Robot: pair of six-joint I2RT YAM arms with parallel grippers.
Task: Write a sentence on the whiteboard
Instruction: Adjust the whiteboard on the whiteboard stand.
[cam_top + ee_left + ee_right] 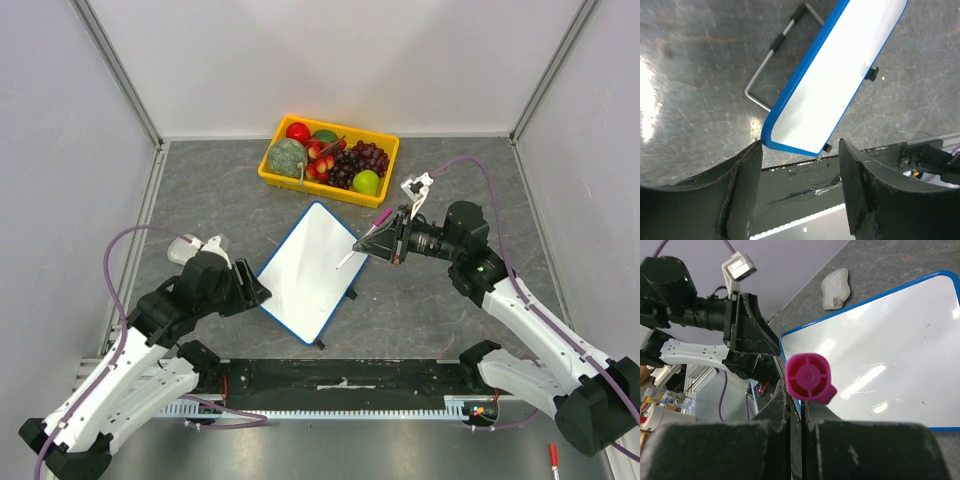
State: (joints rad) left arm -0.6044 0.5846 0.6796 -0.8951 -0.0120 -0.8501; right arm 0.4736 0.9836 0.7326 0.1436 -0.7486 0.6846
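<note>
The whiteboard [312,270] is propped up and turned at an angle in the middle of the table, white with a thin blue rim. Its face is blank and no sentence shows on it. My left gripper [258,291] is open at the board's near-left corner. In the left wrist view that corner [790,140] sits just beyond my left gripper [800,150], apart from both fingers. My right gripper [392,242] is shut on a magenta marker [366,238], whose pale tip slants down over the board's right side. The marker's round end [809,378] sticks up above my right gripper [796,407].
A yellow basket [272,172] of fruit stands behind the board. A bent wire stand [765,65] is under the board, holding it up. A small pale grey pad [836,287] lies to the left of the board. A red pen [552,458] rests at the near right.
</note>
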